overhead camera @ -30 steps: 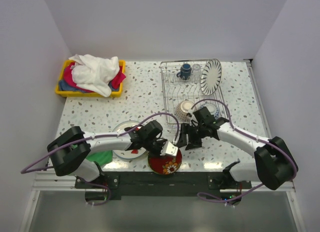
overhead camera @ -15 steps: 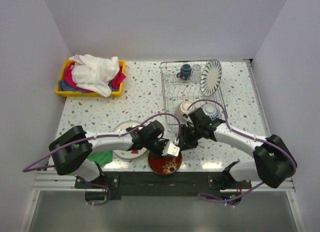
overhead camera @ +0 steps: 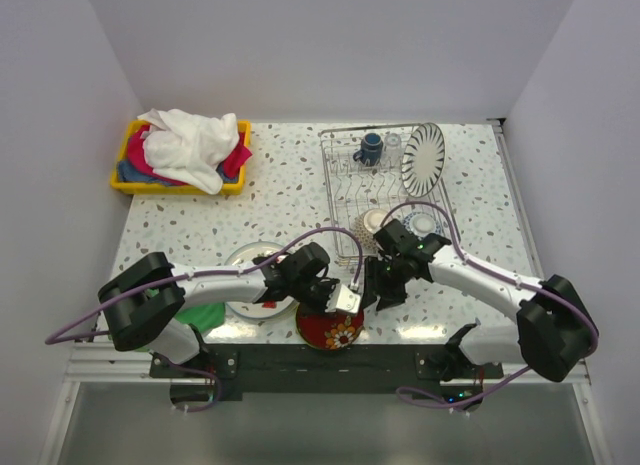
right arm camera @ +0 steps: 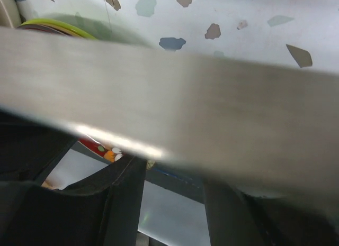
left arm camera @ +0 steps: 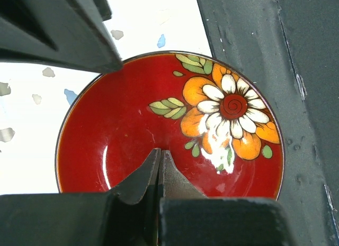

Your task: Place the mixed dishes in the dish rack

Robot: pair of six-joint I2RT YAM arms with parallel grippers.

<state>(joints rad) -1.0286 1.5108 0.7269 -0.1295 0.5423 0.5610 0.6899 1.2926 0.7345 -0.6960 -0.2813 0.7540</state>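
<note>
Top external view: the red floral plate [overhead camera: 334, 333] lies at the bottom centre, on the table's near edge, its rim over the dark rail, outside the dish rack [overhead camera: 327, 195]. The left gripper [left arm camera: 160, 153] hangs closed and empty above the plate. The right gripper [overhead camera: 377, 288] stands just right of it, fingers apart, tips hidden by a grey blur. A pale plate [overhead camera: 245, 257] lies left, under the left arm. The rack's near end crowds the upper right; a yellow tub of cloths lies to the upper left. Since the earlier frame the right gripper has shifted a little.
</note>
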